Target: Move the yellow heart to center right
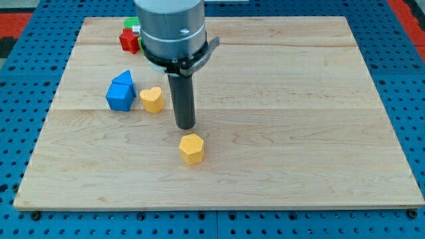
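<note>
The yellow heart (152,99) lies on the wooden board (279,133) at the view's left of centre. My tip (186,126) stands just to the heart's right and a little lower, with a small gap between them. A yellow hexagon block (191,149) sits right below my tip. A blue cube (119,97) lies left of the heart, with a blue triangle block (124,78) touching its top.
A red block (129,40) and a green block (133,24) sit at the board's top left, partly hidden by the arm's grey body (174,30). Blue pegboard (398,79) surrounds the board.
</note>
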Robot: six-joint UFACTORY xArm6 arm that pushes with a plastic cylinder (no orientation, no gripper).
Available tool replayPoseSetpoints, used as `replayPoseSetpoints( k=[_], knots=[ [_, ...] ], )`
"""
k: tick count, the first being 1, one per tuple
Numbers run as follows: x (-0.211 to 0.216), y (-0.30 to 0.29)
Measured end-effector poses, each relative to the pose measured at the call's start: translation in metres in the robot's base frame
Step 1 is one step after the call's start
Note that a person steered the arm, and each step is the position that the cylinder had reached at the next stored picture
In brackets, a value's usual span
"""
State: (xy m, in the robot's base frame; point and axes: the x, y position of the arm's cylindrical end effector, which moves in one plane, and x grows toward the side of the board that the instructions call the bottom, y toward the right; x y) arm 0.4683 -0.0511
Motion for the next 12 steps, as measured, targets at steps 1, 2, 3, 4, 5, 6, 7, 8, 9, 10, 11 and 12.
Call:
replayPoseSetpoints(
  k=[1, 2, 3, 4, 5, 6, 7, 8, 9, 10, 11, 12],
  knots=[
    [-0.002, -0.065],
    [-0.033, -0.111],
    [-0.076, -0.084],
    [-0.062, -0.042],
    [-0.061, -0.099],
    [-0.047, -0.108],
    [-0.042, -0.022],
    [-0.04, 0.02],
    [-0.024, -0.058],
    [-0.005, -0.031],
    [-0.013, 0.068],
    [-0.015, 0.129]
  ],
)
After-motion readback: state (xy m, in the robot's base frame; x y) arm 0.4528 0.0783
